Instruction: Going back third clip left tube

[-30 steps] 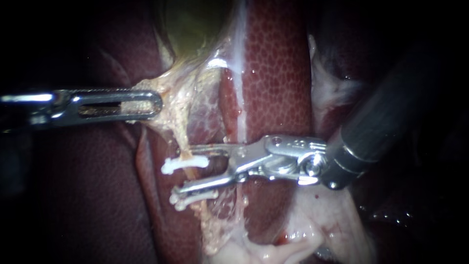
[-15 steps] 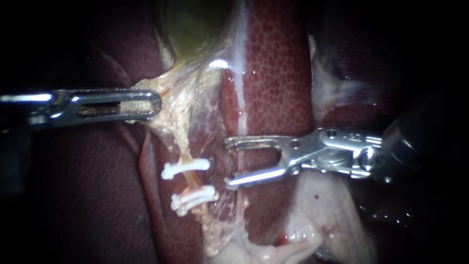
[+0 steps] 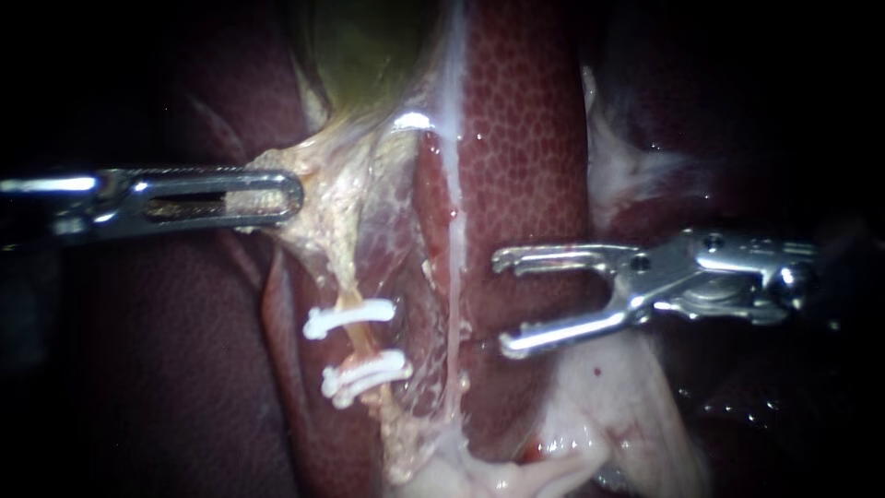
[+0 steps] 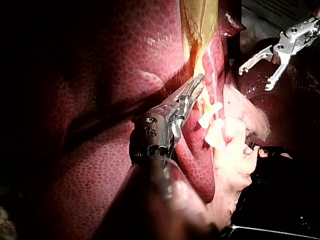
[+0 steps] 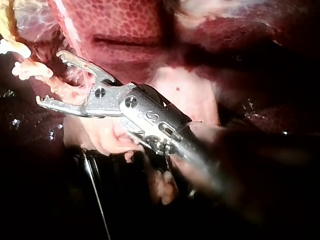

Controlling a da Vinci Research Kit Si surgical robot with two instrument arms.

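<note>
Two spots on the thin pale-yellow left tube (image 3: 356,339) carry white plastic clips: an upper clip (image 3: 350,318) and a lower clip (image 3: 366,376) that looks doubled — perhaps two lying together. Left instrument (image 3: 293,195), slender slotted steel jaws: closed on pale stringy tissue (image 3: 327,207) below the greenish gallbladder (image 3: 369,55). Right instrument (image 3: 502,304), toothed steel jaws: spread wide, empty, over the dark red mottled liver (image 3: 525,138), apart from the tube. Status, judged: clipping appears done — only carrying the right instrument clear remains.
</note>
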